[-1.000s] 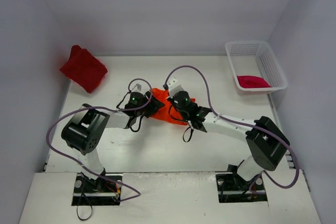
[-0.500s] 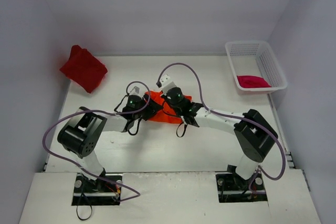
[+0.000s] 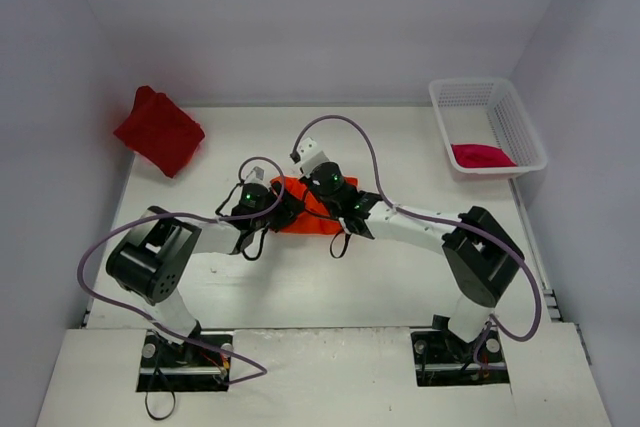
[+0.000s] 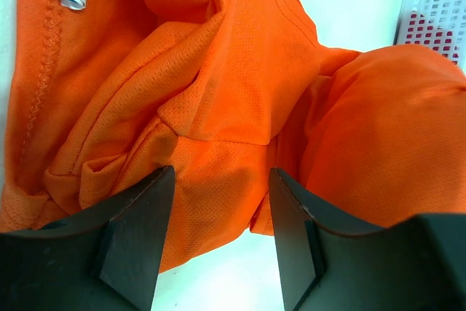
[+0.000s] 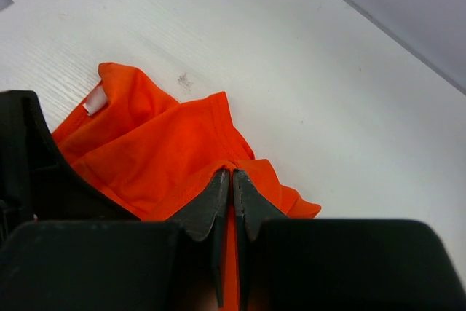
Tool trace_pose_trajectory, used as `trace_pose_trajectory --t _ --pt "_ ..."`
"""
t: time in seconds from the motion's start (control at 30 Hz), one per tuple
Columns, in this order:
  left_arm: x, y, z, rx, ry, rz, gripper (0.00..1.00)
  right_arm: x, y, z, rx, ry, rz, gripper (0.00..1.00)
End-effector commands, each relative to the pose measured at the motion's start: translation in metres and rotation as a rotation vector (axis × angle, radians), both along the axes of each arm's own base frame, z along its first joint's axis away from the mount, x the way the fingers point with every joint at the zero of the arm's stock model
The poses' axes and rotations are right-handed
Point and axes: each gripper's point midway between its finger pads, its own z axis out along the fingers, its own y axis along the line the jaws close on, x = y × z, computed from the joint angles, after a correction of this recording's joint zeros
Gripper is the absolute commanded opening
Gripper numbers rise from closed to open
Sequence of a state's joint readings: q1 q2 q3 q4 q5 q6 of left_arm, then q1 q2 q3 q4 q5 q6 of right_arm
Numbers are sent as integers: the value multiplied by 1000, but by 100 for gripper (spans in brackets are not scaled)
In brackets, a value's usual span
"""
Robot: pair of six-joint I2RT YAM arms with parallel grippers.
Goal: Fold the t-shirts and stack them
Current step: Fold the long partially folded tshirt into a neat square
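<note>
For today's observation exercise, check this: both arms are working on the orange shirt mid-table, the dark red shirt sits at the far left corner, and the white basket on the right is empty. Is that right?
Not quite: the basket is not empty; the top view shows a pink shirt lying in it. The rest stands: both arms at the orange shirt, dark red shirt far left.

Two arms are seen from above, each built of white link tubes joined by bulky black joint housings. The left arm [image 3: 165, 252] and the right arm [image 3: 470, 257] are each mounted on a black base plate set into a cut-out at the table's near edge. A purple cable is looped loosely along each arm from base to wrist. A small green light is lit on each black wrist unit. A white connector block is fitted at the right wrist. The fingers [image 4: 138, 231] are matte black, wedge-shaped and smooth-faced; the right pair tapers to thin tips.
</note>
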State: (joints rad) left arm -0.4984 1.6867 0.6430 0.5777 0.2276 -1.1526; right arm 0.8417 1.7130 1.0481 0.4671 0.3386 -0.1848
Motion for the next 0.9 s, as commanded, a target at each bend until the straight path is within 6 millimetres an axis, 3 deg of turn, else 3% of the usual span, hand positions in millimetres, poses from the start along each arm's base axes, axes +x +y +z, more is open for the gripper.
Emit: trace_pose_trajectory --t 0.0,0.67,0.87 --pt "-5 6 -1 33 8 5 50 10 23 54 112 -113 17 0" --pt "-9 24 2 62 4 26 50 3 56 31 104 -82 66 0" --pt "-9 24 4 58 -1 23 50 2 57 35 105 -90 63 0"
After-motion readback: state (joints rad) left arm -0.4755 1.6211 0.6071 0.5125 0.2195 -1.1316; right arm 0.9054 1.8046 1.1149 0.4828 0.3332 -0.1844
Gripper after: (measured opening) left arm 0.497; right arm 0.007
